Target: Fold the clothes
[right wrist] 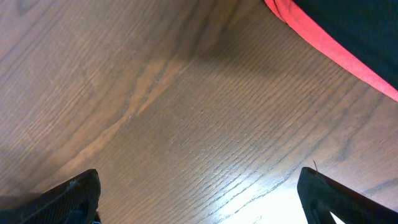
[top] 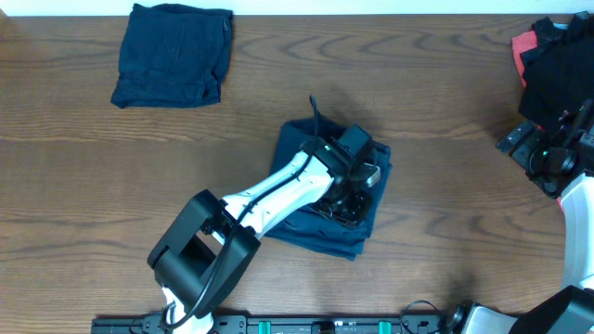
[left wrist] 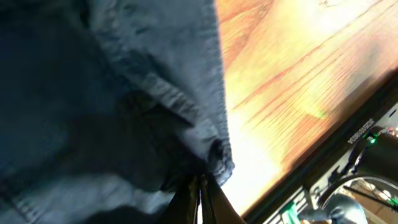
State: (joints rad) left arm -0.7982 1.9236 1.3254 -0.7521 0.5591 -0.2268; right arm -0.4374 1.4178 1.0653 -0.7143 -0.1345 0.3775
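Observation:
Navy-blue shorts (top: 367,223) lie partly folded at the table's middle. My left gripper (top: 348,206) is on top of them, shut on a pinch of their cloth. In the left wrist view the fingers (left wrist: 200,186) meet on a bunched hem of the shorts (left wrist: 124,112). A second pair of navy shorts (top: 174,54), folded into a squarish bundle, lies at the back left. My right gripper (top: 557,153) is at the right edge, open and empty; its fingertips (right wrist: 199,199) hover wide apart over bare wood.
A pile of dark and red clothes (top: 552,56) lies at the back right corner, its red edge also in the right wrist view (right wrist: 336,43). A black rail with cables (top: 306,325) runs along the table's front edge.

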